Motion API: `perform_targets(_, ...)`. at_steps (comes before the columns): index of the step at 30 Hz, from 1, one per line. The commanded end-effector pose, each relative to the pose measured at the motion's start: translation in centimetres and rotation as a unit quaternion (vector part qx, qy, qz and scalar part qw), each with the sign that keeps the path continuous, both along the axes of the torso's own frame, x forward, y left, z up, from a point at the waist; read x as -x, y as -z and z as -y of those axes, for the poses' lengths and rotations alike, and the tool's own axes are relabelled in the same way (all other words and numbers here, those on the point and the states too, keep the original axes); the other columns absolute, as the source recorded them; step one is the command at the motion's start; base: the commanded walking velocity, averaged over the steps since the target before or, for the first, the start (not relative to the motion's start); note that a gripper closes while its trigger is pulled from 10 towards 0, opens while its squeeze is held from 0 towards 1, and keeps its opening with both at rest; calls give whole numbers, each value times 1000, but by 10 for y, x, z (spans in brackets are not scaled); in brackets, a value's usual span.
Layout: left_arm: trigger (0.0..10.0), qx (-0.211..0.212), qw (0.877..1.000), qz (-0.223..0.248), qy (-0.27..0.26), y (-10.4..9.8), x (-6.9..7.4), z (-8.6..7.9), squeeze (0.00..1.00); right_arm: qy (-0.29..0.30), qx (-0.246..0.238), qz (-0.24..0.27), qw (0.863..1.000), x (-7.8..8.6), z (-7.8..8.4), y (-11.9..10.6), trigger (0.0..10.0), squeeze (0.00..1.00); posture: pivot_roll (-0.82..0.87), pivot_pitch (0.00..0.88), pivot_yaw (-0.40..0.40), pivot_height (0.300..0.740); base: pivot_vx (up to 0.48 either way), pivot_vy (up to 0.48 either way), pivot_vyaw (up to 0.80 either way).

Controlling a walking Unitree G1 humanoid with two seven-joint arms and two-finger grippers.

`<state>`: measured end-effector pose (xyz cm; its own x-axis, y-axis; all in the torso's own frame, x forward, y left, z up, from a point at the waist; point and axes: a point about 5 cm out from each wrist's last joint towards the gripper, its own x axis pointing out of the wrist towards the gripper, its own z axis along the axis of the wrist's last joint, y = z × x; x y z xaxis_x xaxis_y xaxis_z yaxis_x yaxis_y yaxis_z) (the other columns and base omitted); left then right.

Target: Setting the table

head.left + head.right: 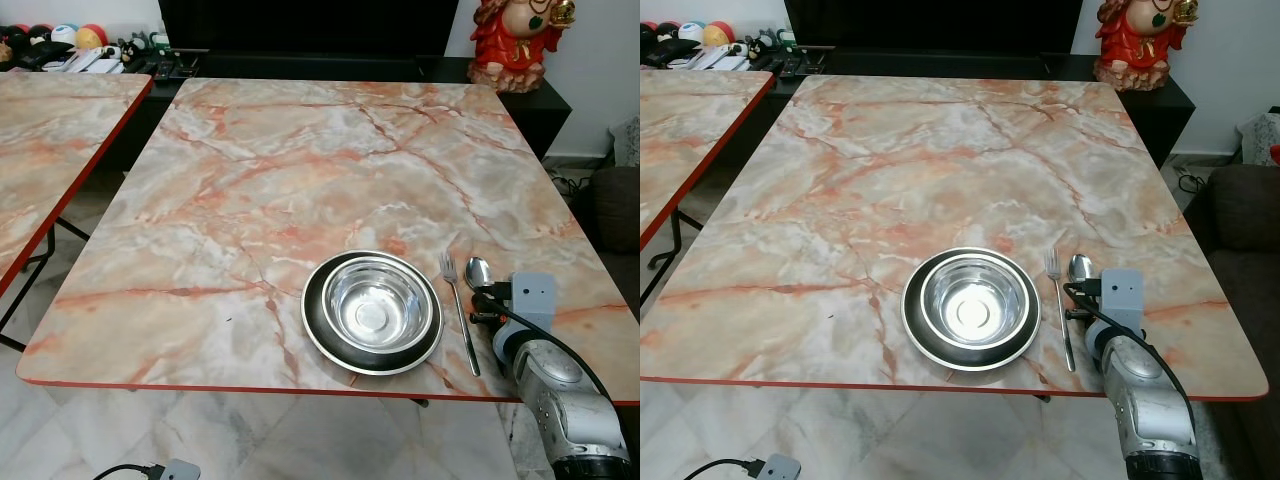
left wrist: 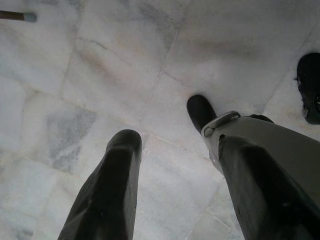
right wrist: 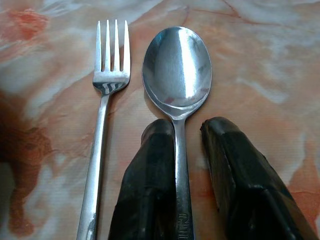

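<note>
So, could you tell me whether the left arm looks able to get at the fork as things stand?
Probably not: the left gripper hangs over the floor, and the fork lies beyond the bowl, beside the right gripper.

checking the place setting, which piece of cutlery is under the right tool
The spoon: its handle runs between the right tool's fingers. The fork lies apart, beside it, nearer the bowl.

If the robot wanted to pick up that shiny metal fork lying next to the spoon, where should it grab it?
Probably the shiny metal fork is best pinched across its long thin handle, about midway, coming straight down from above. It lies flat on the marble-patterned table, tines pointing away from the robot, with the black plate on one side and the steel spoon close on the other, so there is little room for a sideways approach.
</note>
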<state>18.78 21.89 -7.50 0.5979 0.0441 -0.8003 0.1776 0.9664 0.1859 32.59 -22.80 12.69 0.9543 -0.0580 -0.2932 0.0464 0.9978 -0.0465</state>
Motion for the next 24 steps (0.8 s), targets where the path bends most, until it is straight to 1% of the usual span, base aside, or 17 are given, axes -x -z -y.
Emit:
perform_targets(1,10000,-5,1000,-16,3,4,8,-2,0,-4,3,-29,1000,3,-1,10,10000,0,-93,203,0,740,0,0,0)
perform_targets(3,10000,-5,1000,-16,3,4,8,-2,0,-10,3,-45,999,5,-1,14,10000,0,-92,203,0,740,0,0,0)
perform_targets(7,10000,-5,1000,-16,3,4,8,-2,0,-7,-4,-58,998,7,-1,20,10000,0,-92,203,0,740,0,0,0)
perform_targets(15,10000,-6,1000,-16,3,4,8,-3,0,-6,-10,-46,999,5,-2,14,10000,0,-92,203,2,740,0,0,0)
perform_targets(24,10000,-5,1000,-15,3,4,7,-2,0,-30,-29,-73,996,8,-11,22,10000,0,-91,201,0,740,0,0,0)
